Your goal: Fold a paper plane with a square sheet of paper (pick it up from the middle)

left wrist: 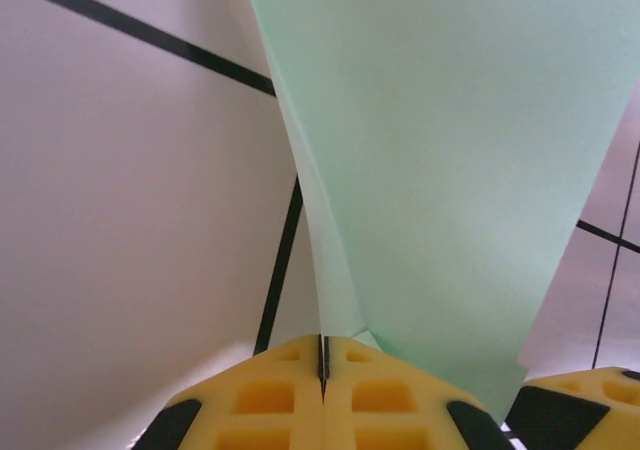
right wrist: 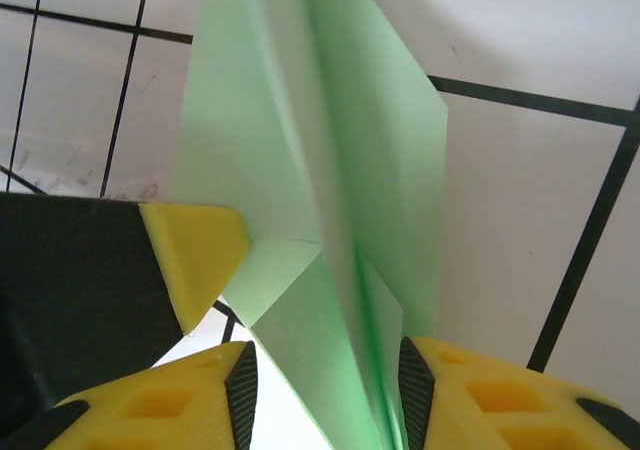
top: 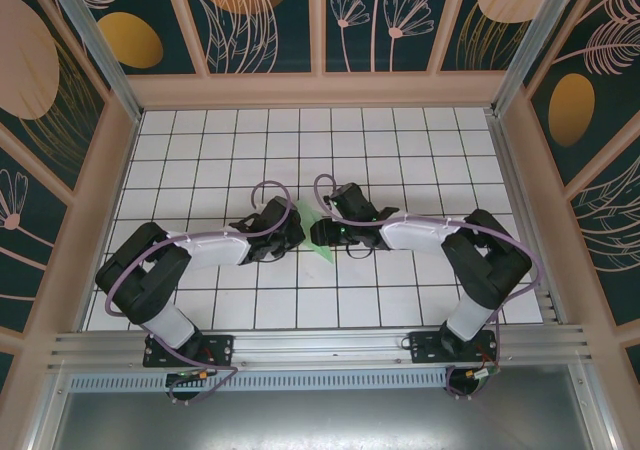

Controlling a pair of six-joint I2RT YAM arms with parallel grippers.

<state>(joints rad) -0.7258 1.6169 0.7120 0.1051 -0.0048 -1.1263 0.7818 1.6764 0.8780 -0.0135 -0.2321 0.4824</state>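
The pale mint-green sheet of paper (top: 323, 251) is folded into a narrow layered shape with a centre crease and stands on edge between the two grippers at the table's middle. My left gripper (top: 295, 232) is shut on one thin edge of the paper (left wrist: 440, 170), which runs up from between its yellow fingers; in the left wrist view the gripper (left wrist: 323, 355) shows no gap. My right gripper (top: 318, 233) faces it from the right. Its jaws (right wrist: 328, 385) stand apart around the folded paper (right wrist: 320, 170), which lies close to the right pad. The left gripper's yellow fingertip (right wrist: 195, 260) touches the paper's left flap.
The white gridded table (top: 400, 150) lies under both arms, with dark teal patterned walls (top: 108, 170) close on the left, right and back. An aluminium rail (top: 320, 348) carries the arm bases at the near edge. The two grippers nearly touch each other.
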